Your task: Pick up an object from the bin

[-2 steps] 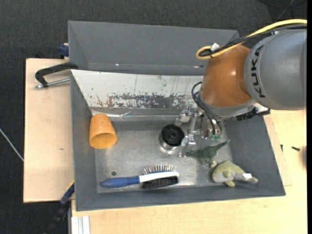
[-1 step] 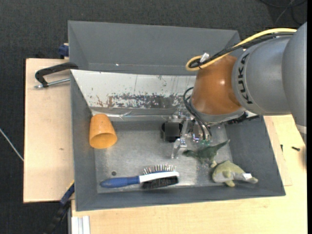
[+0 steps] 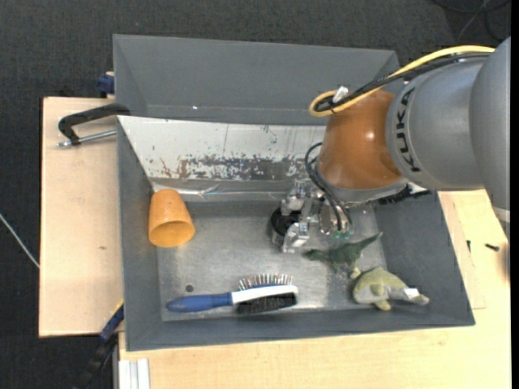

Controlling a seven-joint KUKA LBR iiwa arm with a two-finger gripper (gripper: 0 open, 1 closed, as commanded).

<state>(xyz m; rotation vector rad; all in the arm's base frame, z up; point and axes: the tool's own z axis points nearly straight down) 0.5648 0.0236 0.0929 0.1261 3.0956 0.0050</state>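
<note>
My gripper [image 3: 308, 225] hangs low in the middle right of the bin, under the arm's orange cover. A small dark green toy dinosaur [image 3: 347, 254] lies just to its lower right, touching or nearly touching the fingertips. A black object [image 3: 282, 224] sits right beside the gripper on its left, partly hidden by it. An olive soft toy with a white tag [image 3: 381, 288] rests further to the lower right, near the bin's front wall.
An orange cup [image 3: 169, 216] lies on its side at the bin's left. A blue-handled hairbrush with white and black bristles [image 3: 243, 298] lies along the front wall. Bare floor stretches between the cup and the gripper.
</note>
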